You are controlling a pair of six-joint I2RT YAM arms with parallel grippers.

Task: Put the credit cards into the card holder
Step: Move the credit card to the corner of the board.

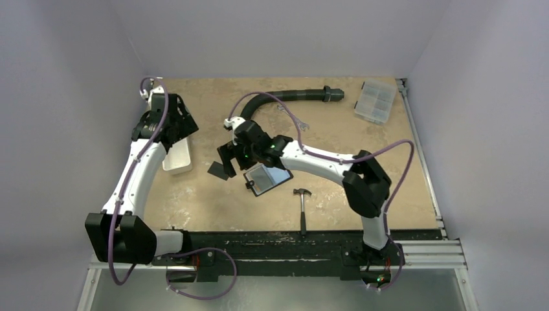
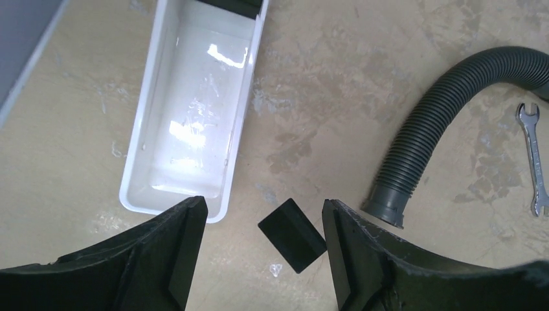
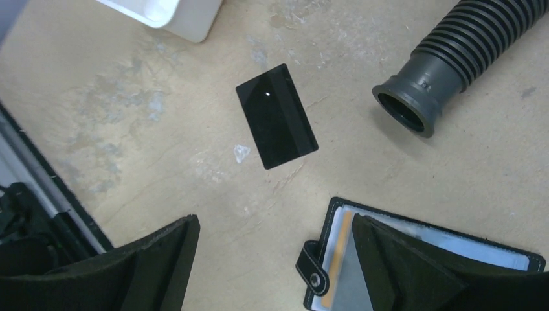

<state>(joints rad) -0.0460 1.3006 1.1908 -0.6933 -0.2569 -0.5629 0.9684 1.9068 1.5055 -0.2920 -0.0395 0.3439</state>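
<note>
- The left claw (image 2: 262,214) hangs above the counter (image 1: 388,168) with its fingers spread and nothing between them; through the gap the left wrist view shows bare counter and part of a card.
- The right claw (image 3: 275,223) is spread wide as well and holds nothing.
- One credit card (image 3: 277,116) lies flat on the counter, dark and glossy, turned at a slant. It touches neither claw.
- In the top view the card sits between the white tray (image 1: 177,157) and the card holder (image 1: 267,178), apart from both.
- The card holder lies open on the counter, its greyish inner pockets facing up. In the right wrist view its black stitched edge and snap strap (image 3: 314,272) show, and an orange strip sits in one pocket.
- One right finger (image 3: 401,265) covers part of the holder in that view; whether it touches the holder I cannot tell.
- The mouth of a grey ribbed hose (image 3: 404,110) lies on the counter near the card, not touching it.
- A small wrench (image 2: 532,155) lies beside the hose.
- A hammer (image 1: 302,204) lies near the counter's front edge, just past the holder.
- A clear compartmented box (image 1: 375,100) sits at the far right corner.
</note>
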